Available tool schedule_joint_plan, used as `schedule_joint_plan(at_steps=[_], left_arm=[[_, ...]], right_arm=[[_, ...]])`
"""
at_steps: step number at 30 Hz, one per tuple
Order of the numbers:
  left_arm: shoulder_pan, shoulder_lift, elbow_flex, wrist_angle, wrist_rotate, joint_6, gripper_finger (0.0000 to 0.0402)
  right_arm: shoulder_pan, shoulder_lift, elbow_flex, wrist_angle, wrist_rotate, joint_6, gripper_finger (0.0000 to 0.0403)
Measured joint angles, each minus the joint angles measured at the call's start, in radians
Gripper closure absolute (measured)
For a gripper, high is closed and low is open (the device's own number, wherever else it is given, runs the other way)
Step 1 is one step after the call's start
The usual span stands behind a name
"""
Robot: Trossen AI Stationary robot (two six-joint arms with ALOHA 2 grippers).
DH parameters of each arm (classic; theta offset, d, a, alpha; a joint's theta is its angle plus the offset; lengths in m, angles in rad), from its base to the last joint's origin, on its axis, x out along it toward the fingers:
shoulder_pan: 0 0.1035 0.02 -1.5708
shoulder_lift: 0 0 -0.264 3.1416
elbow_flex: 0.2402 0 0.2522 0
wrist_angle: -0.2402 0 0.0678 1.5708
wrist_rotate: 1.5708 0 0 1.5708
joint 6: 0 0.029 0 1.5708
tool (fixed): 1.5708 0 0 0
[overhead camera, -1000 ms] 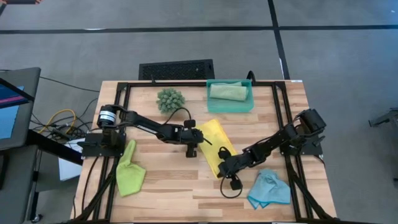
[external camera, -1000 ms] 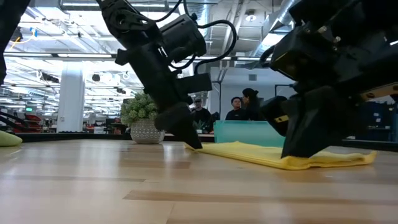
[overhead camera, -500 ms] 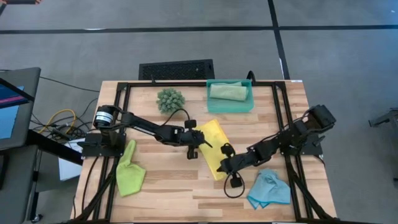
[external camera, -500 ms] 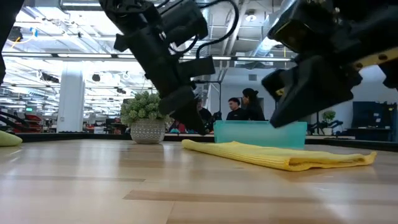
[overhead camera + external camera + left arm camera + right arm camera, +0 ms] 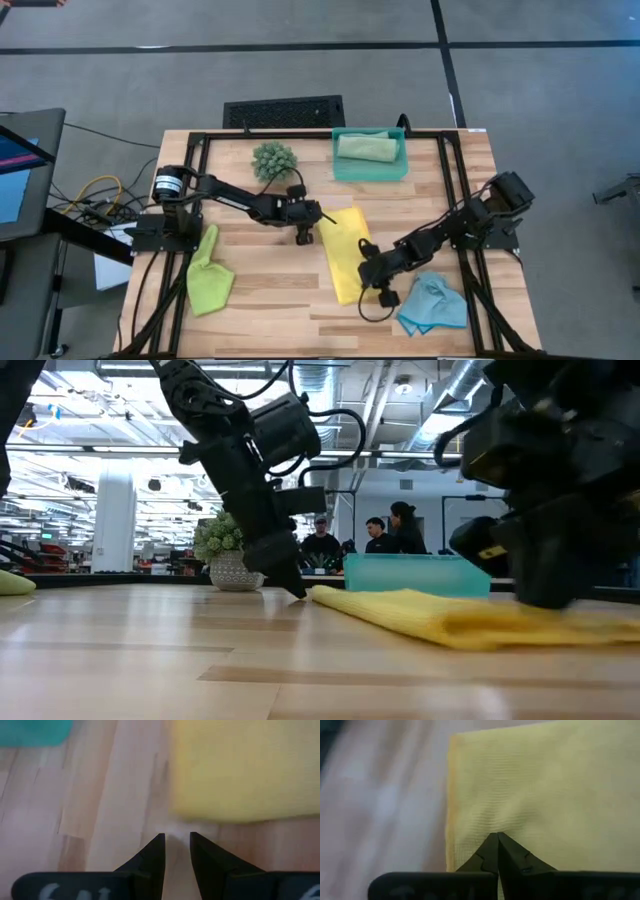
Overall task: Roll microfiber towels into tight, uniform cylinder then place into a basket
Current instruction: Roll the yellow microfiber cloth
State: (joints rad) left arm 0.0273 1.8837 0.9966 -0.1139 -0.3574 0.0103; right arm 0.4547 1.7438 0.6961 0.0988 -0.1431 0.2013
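No legible text or labels

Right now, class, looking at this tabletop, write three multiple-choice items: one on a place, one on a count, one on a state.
1. Where is the sage green towel?
A. In the teal basket
B. Beside the plant ball
C. Under the left arm

2. How many towels lie outside the basket?
A. One
B. Two
C. Three

3. How does the right gripper stand?
A. Shut on the yellow towel
B. Wide open above the table
C. Inside the basket

Answers: 1 A, it lies inside the walls. 2 C, lime green, yellow, light blue. 3 A, its tips press together on the cloth.
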Motion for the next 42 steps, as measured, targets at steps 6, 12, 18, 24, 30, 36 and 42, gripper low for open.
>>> schedule_joint_plan(at_steps=[6, 12, 18, 24, 30, 36, 42], left_arm=[[-0.022, 0.0, 0.031, -0.021, -0.122, -0.013, 0.032], [-0.074, 0.0, 0.064, 0.033, -0.005, 0.017, 0.032], [-0.07, 0.0, 0.039, 0.09, 0.042, 0.022, 0.032], [-0.011, 0.0, -0.023, 0.169, 0.029, 0.008, 0.032], [0.032, 0.0, -0.037, 0.183, -0.058, 0.012, 0.032], [-0.021, -0.06, 0.004, 0.125, -0.123, 0.03, 0.032], [-0.106, -0.063, 0.023, 0.168, 0.047, 0.064, 0.032]], right_arm=[[0.012, -0.036, 0.024, -0.016, 0.06, -0.057, 0.0382], [0.029, -0.119, 0.026, -0.068, 0.217, -0.069, 0.0392], [0.051, -0.101, 0.027, -0.062, 0.221, -0.064, 0.0374], [0.035, -0.032, 0.027, -0.028, 0.227, -0.062, 0.0358], [-0.02, -0.018, 0.029, 0.068, 0.227, -0.017, 0.033], [-0.053, -0.053, 0.032, 0.056, 0.222, -0.055, 0.0283], [0.027, -0.062, 0.033, 0.073, 0.221, -0.199, 0.0268]])
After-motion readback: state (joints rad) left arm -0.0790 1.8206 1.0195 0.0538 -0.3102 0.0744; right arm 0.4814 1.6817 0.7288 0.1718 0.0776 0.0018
